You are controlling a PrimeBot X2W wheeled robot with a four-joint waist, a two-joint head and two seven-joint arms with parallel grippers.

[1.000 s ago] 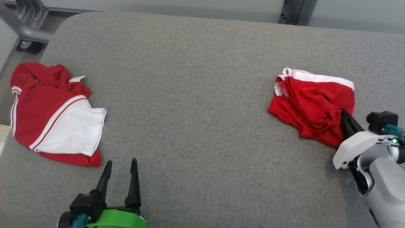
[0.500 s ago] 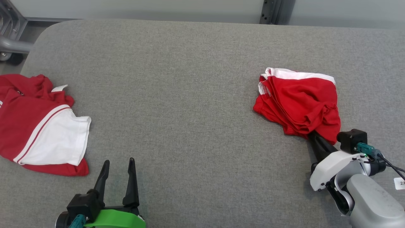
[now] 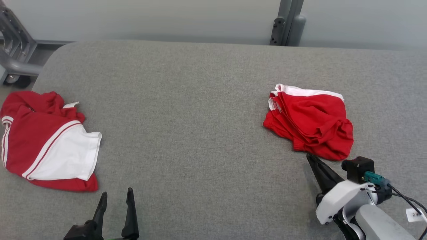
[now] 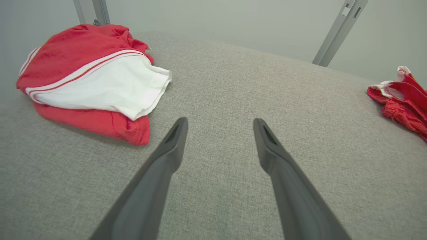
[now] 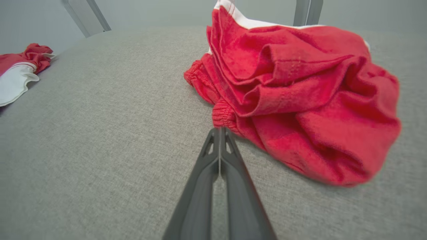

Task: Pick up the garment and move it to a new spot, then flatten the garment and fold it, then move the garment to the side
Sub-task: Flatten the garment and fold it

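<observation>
A folded red garment (image 3: 310, 128) with a white edge lies on the right of the grey padded table (image 3: 200, 116); it is also in the right wrist view (image 5: 300, 93). My right gripper (image 3: 308, 156) is shut with nothing in it, and its tip (image 5: 220, 130) is right at the garment's near hem. A second red shirt (image 3: 40, 140) with a white sleeve (image 3: 66, 155) and striped trim lies crumpled at the table's left edge (image 4: 86, 76). My left gripper (image 3: 116, 193) stands open above bare table near the front edge (image 4: 220, 123), to the right of that shirt.
A grey metal frame on a wheel (image 3: 15, 63) stands beyond the table's far left corner. A grey post (image 3: 287, 23) rises behind the far edge, in front of a pale wall. Bare table lies between the two shirts.
The head camera has shifted. My right gripper has drawn back off the folded garment's near right corner and now sits just off its hem. The left gripper stays open.
</observation>
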